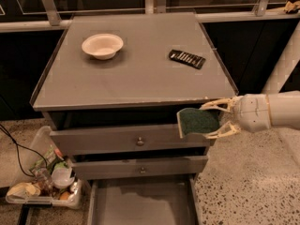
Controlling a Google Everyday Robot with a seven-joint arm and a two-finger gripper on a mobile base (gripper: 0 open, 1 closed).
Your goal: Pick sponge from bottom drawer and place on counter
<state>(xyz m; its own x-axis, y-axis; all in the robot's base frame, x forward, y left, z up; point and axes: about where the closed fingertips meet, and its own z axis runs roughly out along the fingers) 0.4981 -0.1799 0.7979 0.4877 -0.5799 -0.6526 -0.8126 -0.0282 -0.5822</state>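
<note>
My gripper point(216, 119) reaches in from the right and is shut on the sponge point(198, 121), dark green face towards the camera with a pale yellow edge at its left. It holds the sponge in the air in front of the top drawer, just below the counter's point(136, 74) chipped front edge. The bottom drawer point(140, 203) is pulled open below, and its grey floor shows nothing on it.
A white bowl point(102, 46) sits at the counter's back left. A black ridged rectangular object point(187, 58) lies at its back right. A tray of clutter point(44, 184) stands on the floor to the left of the cabinet.
</note>
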